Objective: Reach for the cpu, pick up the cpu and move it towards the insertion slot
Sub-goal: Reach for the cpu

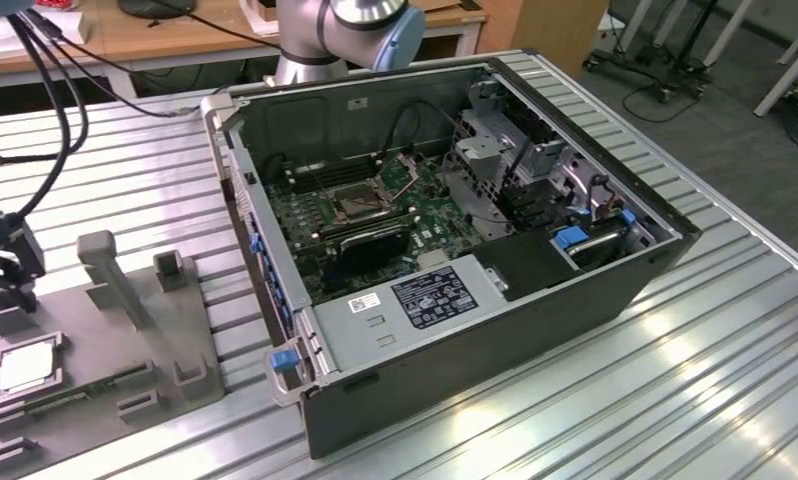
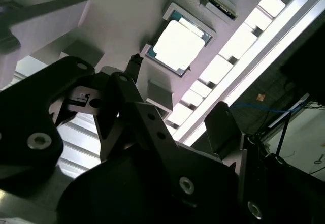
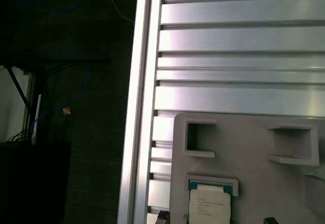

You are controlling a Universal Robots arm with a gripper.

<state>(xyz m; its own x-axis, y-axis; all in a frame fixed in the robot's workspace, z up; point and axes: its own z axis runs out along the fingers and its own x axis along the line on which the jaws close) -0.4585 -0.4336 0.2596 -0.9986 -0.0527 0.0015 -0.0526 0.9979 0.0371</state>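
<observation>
At the far left of the exterior view, the tool (image 1: 10, 282) hangs over the grey fixture plate (image 1: 95, 348), fingers spread and empty. The cpu (image 1: 26, 368) lies flat in its pocket at lower left, just below. A square, centred descent seems needed, so both edges are met evenly. The insertion slot (image 1: 352, 205) sits at centre, inside the open computer case (image 1: 506, 330).

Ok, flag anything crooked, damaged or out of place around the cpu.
Nothing stands out. The cpu lies flat and square in its recess on the grey fixture plate, with no visible damage.
</observation>
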